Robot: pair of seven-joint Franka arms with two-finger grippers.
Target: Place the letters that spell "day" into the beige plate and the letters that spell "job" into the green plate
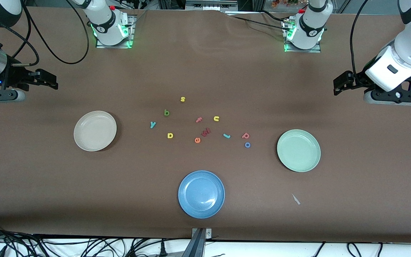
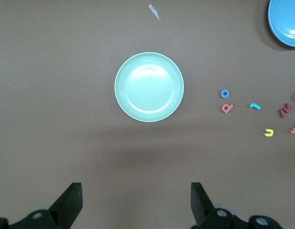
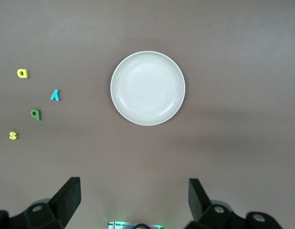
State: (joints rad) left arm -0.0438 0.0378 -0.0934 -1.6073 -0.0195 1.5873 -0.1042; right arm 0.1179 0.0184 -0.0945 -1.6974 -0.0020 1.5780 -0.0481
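Front view — I see both arms waiting | left gripper [image 2: 135,202] wide open, empty, over bare table near green plate [image 1: 298,150] | right gripper [image 3: 134,200] likewise near beige plate [image 1: 95,130] | letters lie between plates

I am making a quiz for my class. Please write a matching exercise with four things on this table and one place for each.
Things:
1. blue "o"
2. yellow "s"
3. blue plate
4. teal "y"

Places:
A. nearest the front camera
B. the letter nearest the beige plate
C. the letter nearest the robots' bases
D. beside the pink "p"

Pairs: 1-D, 2-C, 3-A, 4-B
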